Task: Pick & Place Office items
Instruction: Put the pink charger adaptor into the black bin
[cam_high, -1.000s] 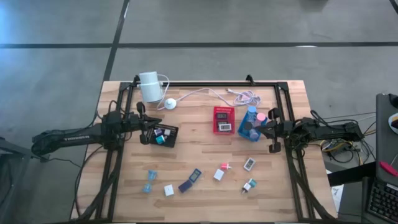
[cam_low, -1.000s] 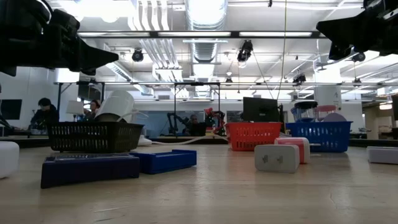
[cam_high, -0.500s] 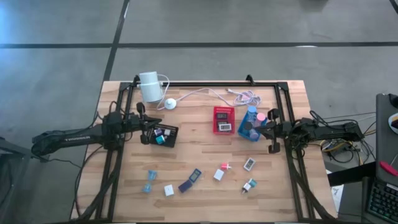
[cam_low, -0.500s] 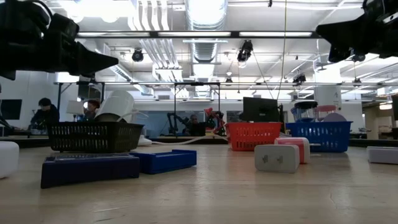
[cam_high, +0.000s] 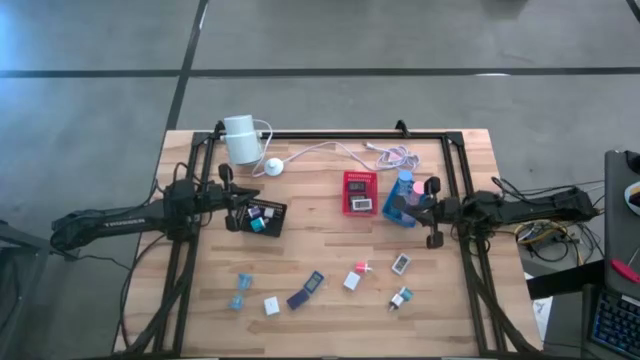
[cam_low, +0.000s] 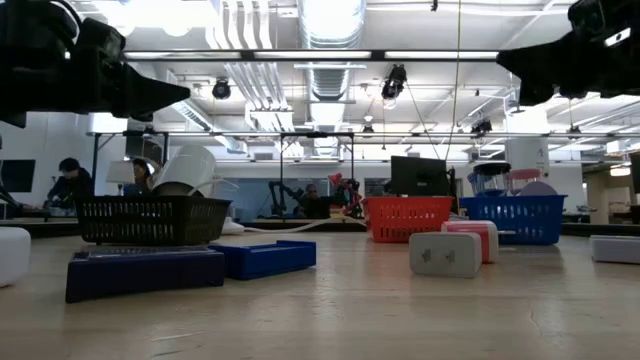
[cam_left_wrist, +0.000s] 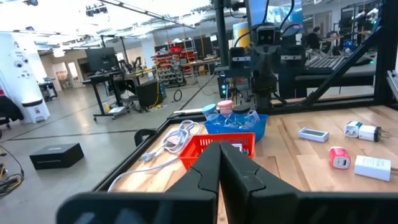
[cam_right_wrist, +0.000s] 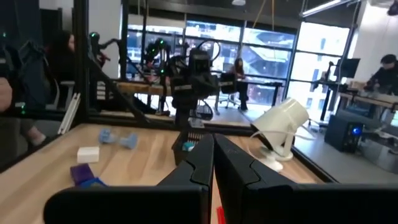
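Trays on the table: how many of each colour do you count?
Black tray: 1
Red tray: 1
Blue tray: 1
Total: 3
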